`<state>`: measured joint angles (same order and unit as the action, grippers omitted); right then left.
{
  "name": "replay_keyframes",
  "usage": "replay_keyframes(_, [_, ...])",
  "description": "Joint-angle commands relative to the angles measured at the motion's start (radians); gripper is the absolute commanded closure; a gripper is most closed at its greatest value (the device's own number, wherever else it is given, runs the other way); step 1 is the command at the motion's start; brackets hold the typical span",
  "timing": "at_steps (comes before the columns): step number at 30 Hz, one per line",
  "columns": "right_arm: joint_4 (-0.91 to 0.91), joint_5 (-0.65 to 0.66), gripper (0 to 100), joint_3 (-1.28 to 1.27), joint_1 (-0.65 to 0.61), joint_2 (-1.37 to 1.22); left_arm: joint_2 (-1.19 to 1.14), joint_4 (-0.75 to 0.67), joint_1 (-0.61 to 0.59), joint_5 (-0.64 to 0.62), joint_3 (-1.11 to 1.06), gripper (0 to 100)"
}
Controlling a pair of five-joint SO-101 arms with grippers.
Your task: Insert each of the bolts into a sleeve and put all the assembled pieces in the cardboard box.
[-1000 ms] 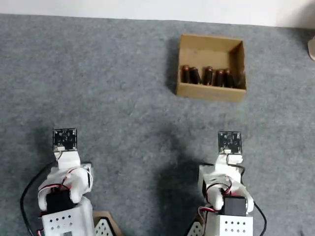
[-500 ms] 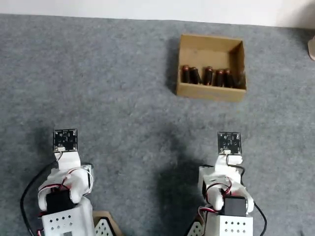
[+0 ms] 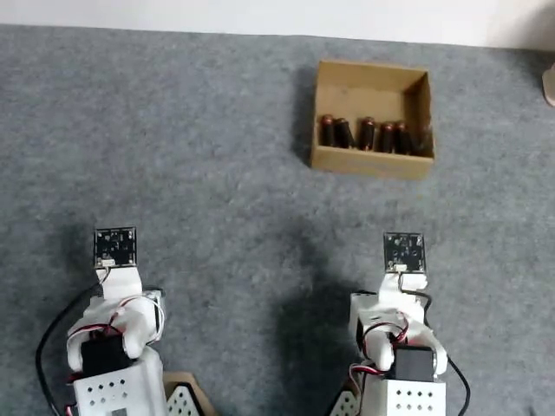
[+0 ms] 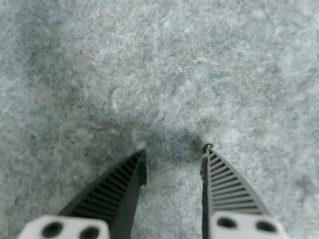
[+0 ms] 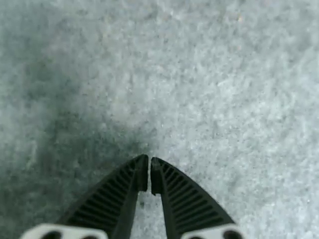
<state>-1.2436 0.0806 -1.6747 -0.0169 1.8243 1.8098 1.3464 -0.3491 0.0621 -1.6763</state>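
- The dark brown, cylindrical bolt-and-sleeve pieces (image 3: 368, 134) lie in a row inside the open, shallow cardboard box (image 3: 364, 163) at the far side of the grey felt table cover (image 3: 173, 130), well apart from both arms.
- They look rigid, light and smooth, so likely to roll. A hold across the barrel's middle seems safest.
- The left gripper (image 4: 172, 159) hangs empty, jaws parted, over bare cover. The right gripper (image 5: 149, 172) has its jaws pressed together on nothing.

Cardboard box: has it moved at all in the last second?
No. The cardboard box sits just as close to the pale strip along the far edge of the carpet, its brown pieces lined up as before.
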Motion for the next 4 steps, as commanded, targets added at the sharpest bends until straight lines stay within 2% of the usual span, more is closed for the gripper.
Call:
replay_keyframes(1, [-0.004, -0.003, 99.4, -0.154, 0.012, 0.012, 0.004, 0.005, -0.015, 0.006, -0.018, 82])
replay_keyframes(4, [-0.004, -0.003, 99.4, -0.154, 0.012, 0.012, 0.004, 0.005, -0.015, 0.006, -0.018, 82])
